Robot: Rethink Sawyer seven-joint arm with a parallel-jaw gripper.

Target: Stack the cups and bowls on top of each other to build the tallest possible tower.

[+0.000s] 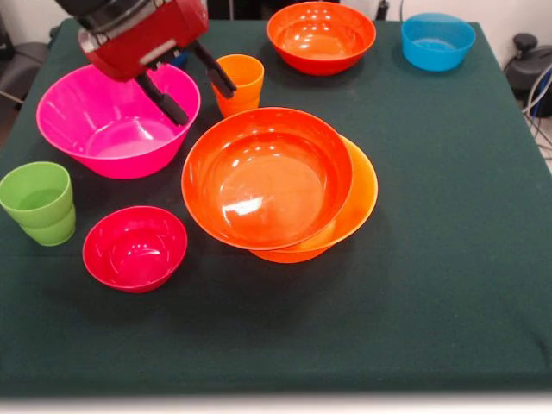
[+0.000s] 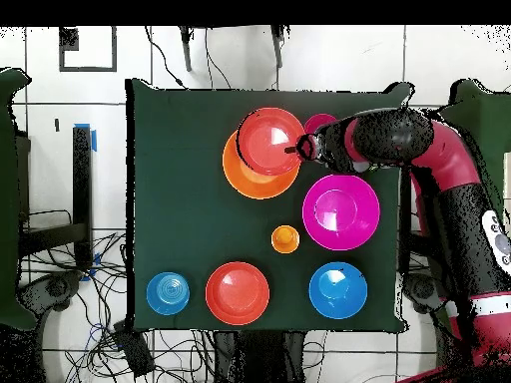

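Note:
The tower is a red-orange bowl [image 1: 267,177] resting off-centre in the widest orange bowl [image 1: 358,203]; it also shows in the overhead view [image 2: 269,140]. My gripper [image 1: 194,90] hangs open and empty above the tower's rim, on the side by the crimson and pink bowls. In the overhead view the gripper [image 2: 303,150] is over the tower's rim. A light green cup [image 1: 39,203] and a crimson bowl [image 1: 134,247] stand at the front left. A second red-orange bowl [image 1: 321,36] and a blue bowl [image 1: 437,40] stand at the back.
A second blue bowl [image 2: 337,289] stands near the robot's base, mostly hidden behind the gripper in the front view. The arm [image 2: 439,160] covers the green cup and part of the crimson bowl [image 2: 319,124] in the overhead view. Cables lie on the floor around the table.

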